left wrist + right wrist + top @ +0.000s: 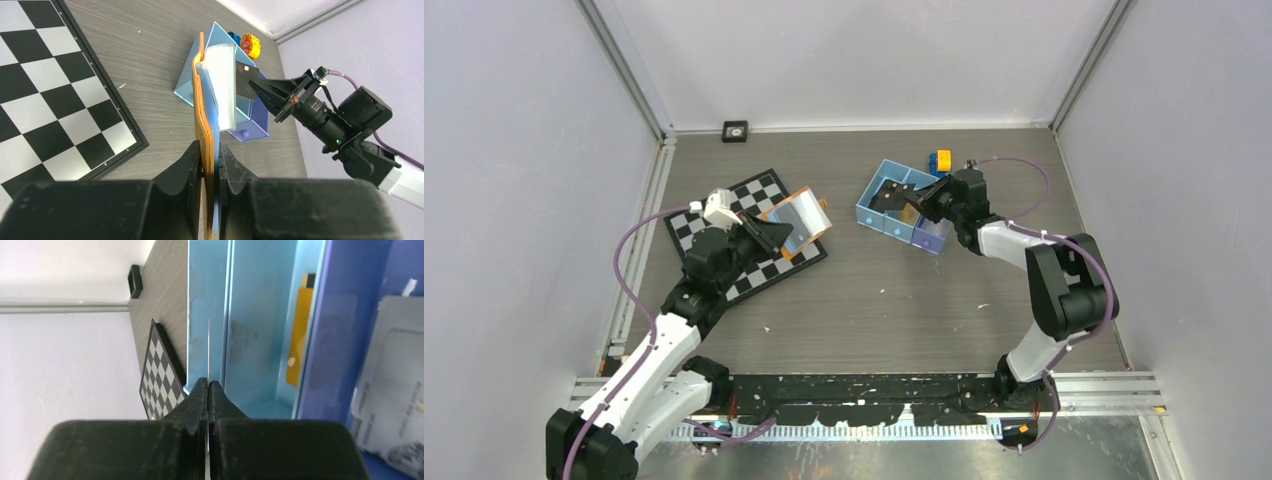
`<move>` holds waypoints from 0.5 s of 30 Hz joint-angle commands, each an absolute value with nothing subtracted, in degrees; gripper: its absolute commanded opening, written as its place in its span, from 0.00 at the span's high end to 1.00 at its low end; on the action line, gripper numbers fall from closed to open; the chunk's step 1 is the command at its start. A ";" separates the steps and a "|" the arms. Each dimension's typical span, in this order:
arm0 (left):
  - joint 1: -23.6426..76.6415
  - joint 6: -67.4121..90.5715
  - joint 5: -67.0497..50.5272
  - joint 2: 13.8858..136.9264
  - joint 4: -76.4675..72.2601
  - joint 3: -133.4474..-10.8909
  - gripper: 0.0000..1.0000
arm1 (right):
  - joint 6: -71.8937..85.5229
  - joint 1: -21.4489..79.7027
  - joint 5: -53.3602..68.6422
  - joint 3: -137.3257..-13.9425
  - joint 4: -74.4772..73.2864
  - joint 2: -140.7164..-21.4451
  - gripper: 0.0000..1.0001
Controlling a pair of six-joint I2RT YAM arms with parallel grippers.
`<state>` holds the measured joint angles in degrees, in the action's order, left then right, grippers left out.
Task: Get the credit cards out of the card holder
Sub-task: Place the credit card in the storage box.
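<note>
Left fingers [195, 160]: the left gripper [210, 150] pinches the bottom edge of the card holder [204, 100] between both pads
Card holder: orange, held edge-up and open; greyish clear sleeves fan out from it; in the top view it sits left of centre, over the right corner of the chessboard [744, 240]
Right fingers [200, 390]: the right gripper [208, 385] is pressed together on a dark credit card [244, 82]; from its own wrist the card shows only as a thin line
Dark card: over the light-blue end of the blue tray [187, 80], upper centre-right in the top view
Tray contents: an orange-yellow card [299, 330] in the middle compartment; a grey card [395, 380] in the purple one
Behind tray: yellow-and-blue block [939, 160], just beside its far corner
</note>
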<state>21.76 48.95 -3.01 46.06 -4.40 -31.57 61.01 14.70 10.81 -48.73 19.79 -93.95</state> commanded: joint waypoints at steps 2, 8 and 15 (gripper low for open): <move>21.53 47.64 -1.20 44.77 -4.92 -32.62 1.00 | 64.74 15.32 10.75 -54.99 26.59 -100.80 1.00; 21.53 48.16 -2.02 45.04 -5.47 -32.31 1.00 | 65.28 16.49 9.21 -59.51 26.84 -106.20 0.99; 21.53 48.43 -2.66 44.96 -5.02 -32.62 1.00 | 64.54 17.82 7.56 -62.09 25.81 -108.18 0.99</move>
<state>21.74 48.86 -2.63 45.87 -3.07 -31.57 64.66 16.95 9.87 -59.48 23.70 -107.77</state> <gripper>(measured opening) 0.146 0.023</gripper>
